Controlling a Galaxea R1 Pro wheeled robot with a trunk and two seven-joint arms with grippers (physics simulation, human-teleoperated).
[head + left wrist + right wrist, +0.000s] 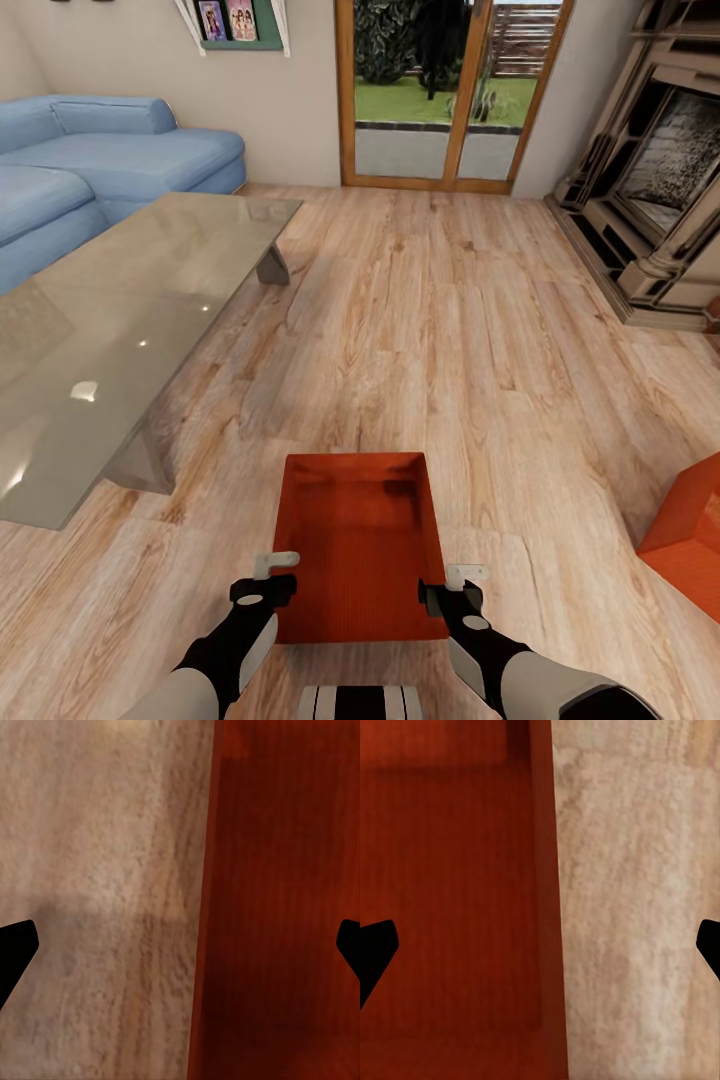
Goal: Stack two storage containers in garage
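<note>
One orange-red storage container point(360, 545) rests on the living room's light wood plank floor point(450, 330), right in front of me. Its left wall lies between the spread fingers of my open left gripper point(270, 577), near the box's near-left corner. My open right gripper point(455, 588) straddles the right wall near the near-right corner. In the left wrist view the container point(285, 907) sits beside bare planks, with the left gripper point(180, 945) over its edge. The right wrist view shows the container point(450, 885) the same way under the right gripper point(540, 945). The second storage container point(690, 540) is cut off by the right edge.
A glass coffee table point(120, 330) stands to the left, with the blue corner sofa point(110, 160) behind it. Wood-framed glass doors point(450, 90) are straight ahead and a stone fireplace point(660, 190) is at the right.
</note>
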